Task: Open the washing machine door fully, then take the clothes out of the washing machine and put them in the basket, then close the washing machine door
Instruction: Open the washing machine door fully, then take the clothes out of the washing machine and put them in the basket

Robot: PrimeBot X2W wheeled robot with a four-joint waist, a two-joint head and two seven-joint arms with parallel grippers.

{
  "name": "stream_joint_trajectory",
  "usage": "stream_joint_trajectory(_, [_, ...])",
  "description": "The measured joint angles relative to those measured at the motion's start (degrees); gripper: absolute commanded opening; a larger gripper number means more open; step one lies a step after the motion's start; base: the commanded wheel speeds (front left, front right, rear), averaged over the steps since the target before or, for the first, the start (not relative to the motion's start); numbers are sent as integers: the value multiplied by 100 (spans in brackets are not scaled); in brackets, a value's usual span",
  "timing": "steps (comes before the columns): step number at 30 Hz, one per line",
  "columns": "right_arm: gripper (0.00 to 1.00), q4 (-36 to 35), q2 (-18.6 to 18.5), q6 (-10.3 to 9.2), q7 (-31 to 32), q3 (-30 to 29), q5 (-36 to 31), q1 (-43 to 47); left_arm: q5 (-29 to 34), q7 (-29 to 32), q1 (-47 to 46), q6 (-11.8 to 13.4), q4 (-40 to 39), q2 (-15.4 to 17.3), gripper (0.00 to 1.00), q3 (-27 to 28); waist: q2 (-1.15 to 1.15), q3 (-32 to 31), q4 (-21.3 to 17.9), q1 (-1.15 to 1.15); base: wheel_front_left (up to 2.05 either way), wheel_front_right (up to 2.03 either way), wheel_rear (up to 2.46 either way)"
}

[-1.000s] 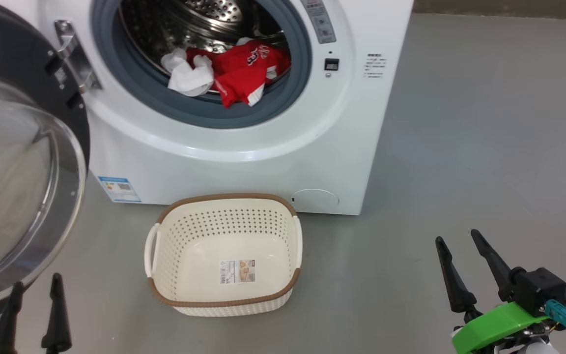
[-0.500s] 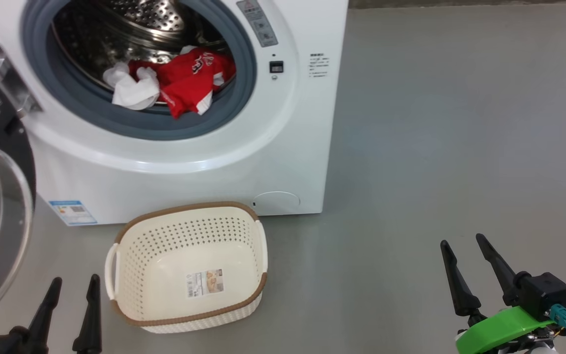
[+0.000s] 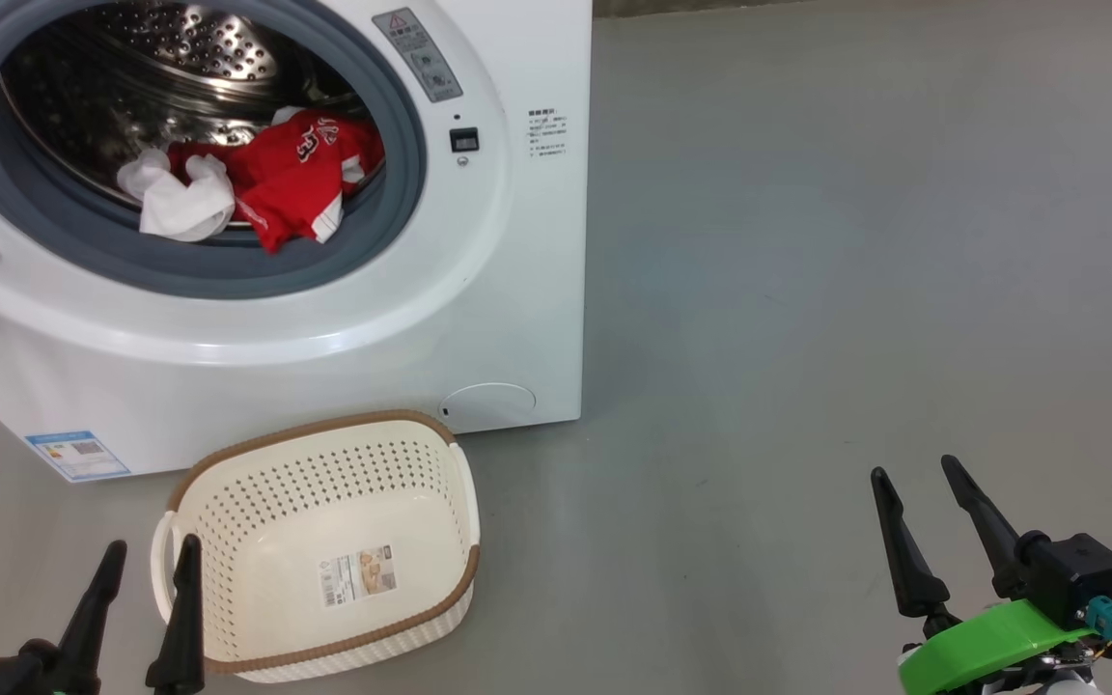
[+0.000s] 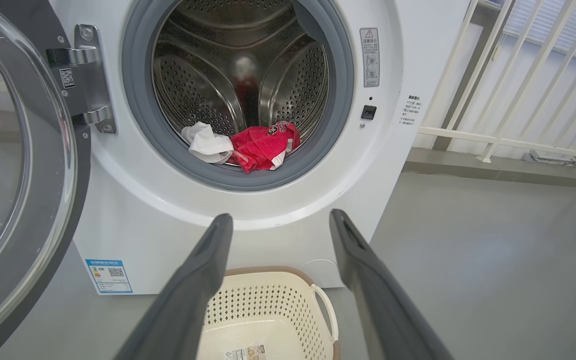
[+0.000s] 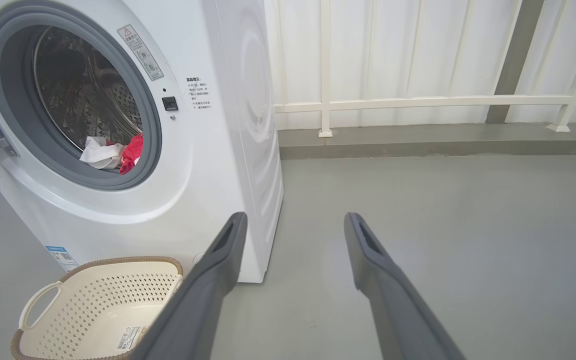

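looks past the door step now: seeing the washing machine door (image 4: 18, 165) swung wide at the left of the washing machine (image 3: 479, 290). on to unloading, not yet begun. spotting the clothes (image 3: 257, 183), red and white, heaped at the front lip of the drum and spilling onto the grey ring. finding the basket (image 3: 310, 432) on the floor just in front of the machine, with only a sticker inside. holding the left gripper (image 3: 153, 545) and right gripper (image 3: 913, 468) low, fingers spread wide, gripping nothing. next up, most likely: reaching into the drum mouth, pinching the red bundle, lifting clear of the ring, carrying down over the basket.
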Motion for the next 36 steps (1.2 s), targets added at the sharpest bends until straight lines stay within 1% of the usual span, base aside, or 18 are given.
stream_joint_trajectory(11, [100, -46, 98, 0, 0, -53, -1, 0, -52, 0, -1, 0, -24, 14, 100, -30, 0, 59, 34, 0, 0, 0, 0])
stream_joint_trajectory(14, [100, -47, 100, 0, 0, -67, -1, 0, 1, 0, -1, 0, -19, 3, 100, 66, 0, 61, 56, 0, 0, 0, 0])
stream_joint_trajectory(28, [100, -60, 98, 0, 0, -96, -1, -1, -13, 0, -3, 0, -69, -19, 100, 113, 0, 114, 110, 0, 0, 0, 0])
stream_joint_trajectory(36, [100, -68, 97, 0, 0, -93, -2, -2, -92, 0, -9, 0, -69, -7, 100, 80, 0, 141, 124, 0, 44, -77, 33])
